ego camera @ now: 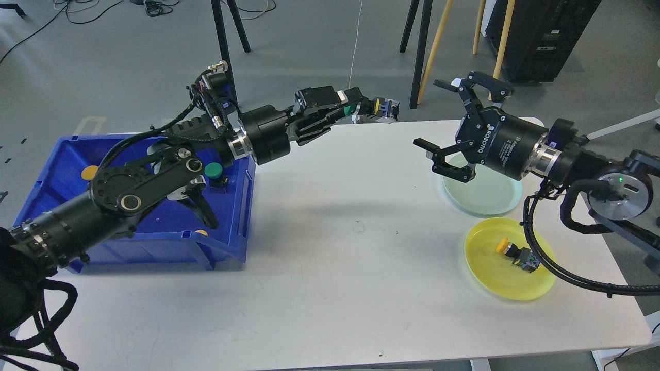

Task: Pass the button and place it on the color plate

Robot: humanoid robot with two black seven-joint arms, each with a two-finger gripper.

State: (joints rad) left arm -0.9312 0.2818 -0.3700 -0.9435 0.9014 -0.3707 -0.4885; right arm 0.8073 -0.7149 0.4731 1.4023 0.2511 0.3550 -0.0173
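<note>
My left gripper (367, 109) is stretched out high over the table's back middle, shut on a green button (379, 108) with a black body. My right gripper (438, 116) is open and empty, facing the left one with a gap between them, above the pale green plate (490, 198). A yellow button (514, 253) lies on the yellow plate (502, 281) at the right. In the blue bin (227, 242) at the left sit a green button (213, 171) and a yellow button (88, 172), partly hidden by my left arm.
The white table's far edge runs just behind both grippers. Chair and stand legs (418, 51) stand on the floor behind it. Another yellow button (202, 233) peeks over the bin's front wall.
</note>
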